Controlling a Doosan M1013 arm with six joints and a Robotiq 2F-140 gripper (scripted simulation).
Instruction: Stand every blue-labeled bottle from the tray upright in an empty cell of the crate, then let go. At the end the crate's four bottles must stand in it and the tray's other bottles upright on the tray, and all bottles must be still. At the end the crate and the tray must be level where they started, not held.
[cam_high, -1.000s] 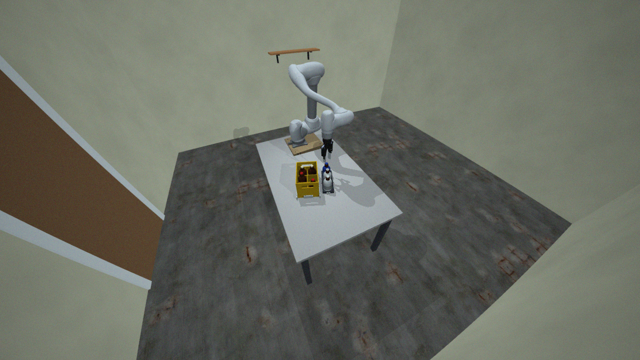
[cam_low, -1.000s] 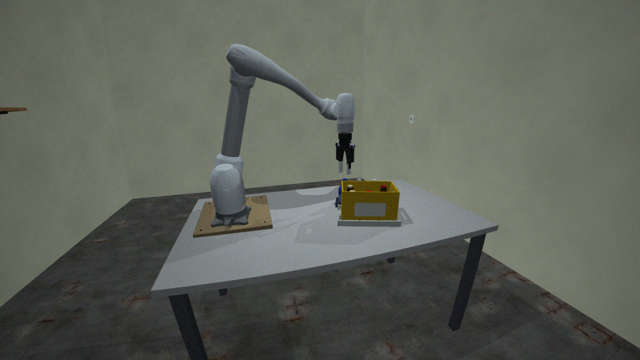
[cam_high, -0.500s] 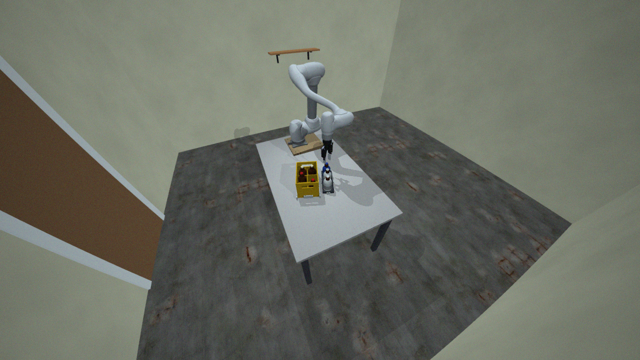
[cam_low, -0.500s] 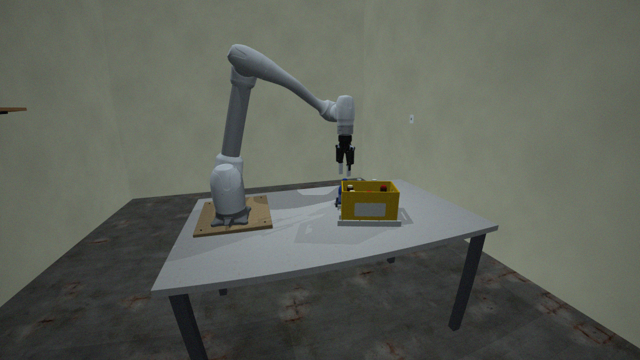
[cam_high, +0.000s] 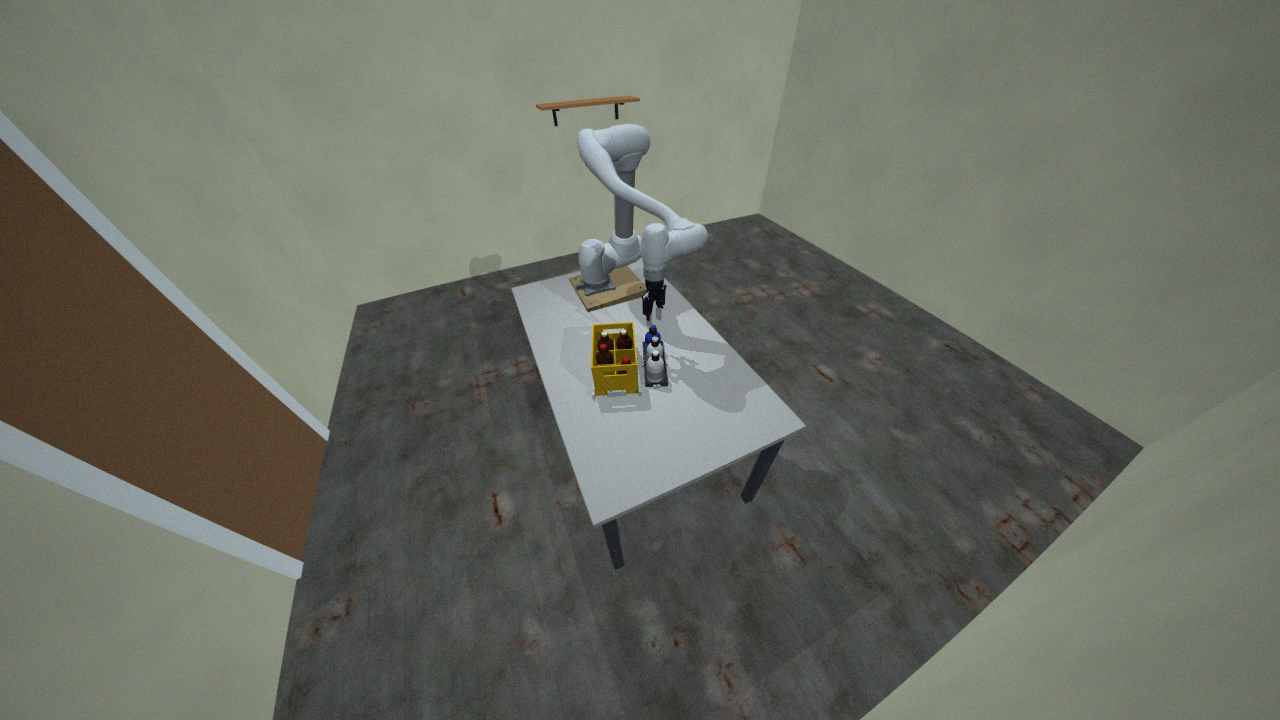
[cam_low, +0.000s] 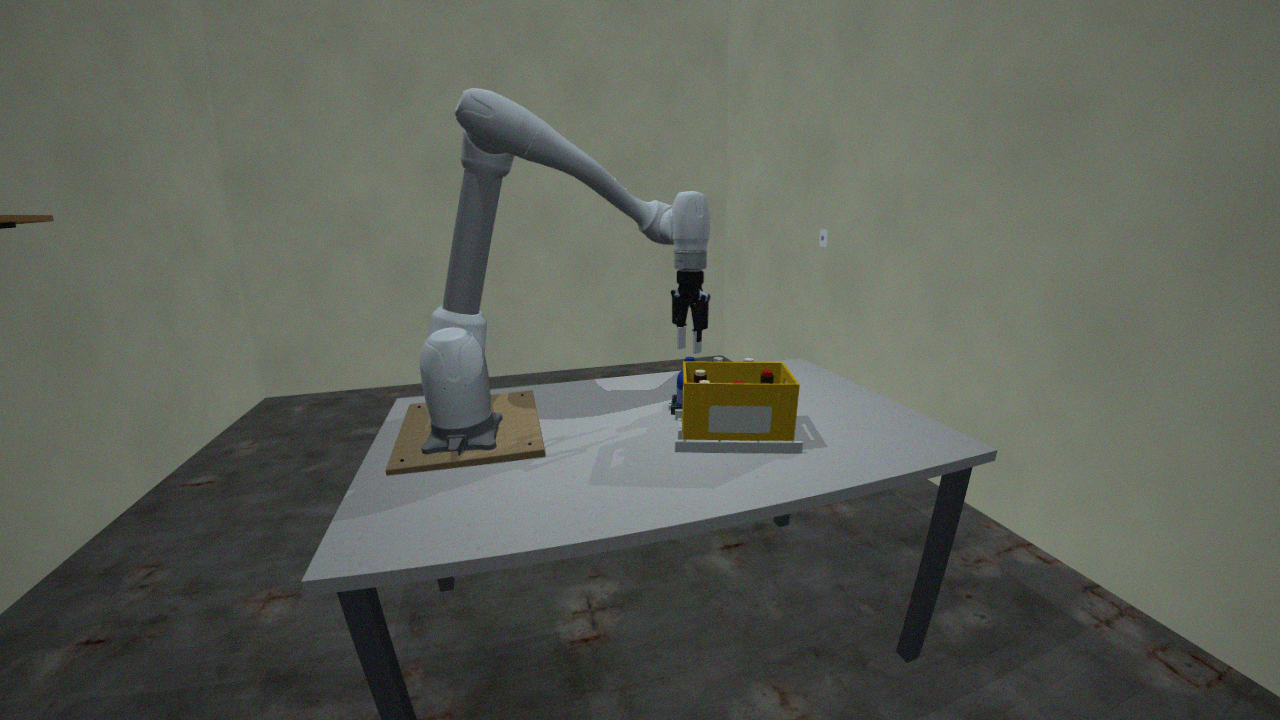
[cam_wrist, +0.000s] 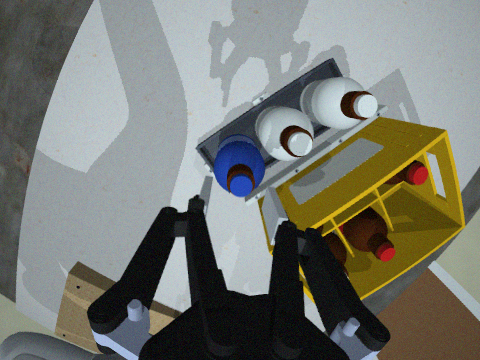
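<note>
a blue bottle (cam_high: 653, 335) (cam_low: 680, 386) (cam_wrist: 240, 162) with a brown neck and blue cap stands upright in the dark tray (cam_high: 660, 383) (cam_wrist: 265, 104), beside two white ones. the yellow crate (cam_high: 614, 378) (cam_low: 784, 411) (cam_wrist: 417, 134), level on the tabletop, holds brown bottles.

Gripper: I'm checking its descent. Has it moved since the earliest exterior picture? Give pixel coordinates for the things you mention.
Yes, slightly down: the gripper (cam_high: 654, 317) (cam_low: 689, 350) (cam_wrist: 238, 193) is nearer the rim level of the yellow crate (cam_high: 626, 386) (cam_low: 785, 407) (cam_wrist: 392, 149).
</note>
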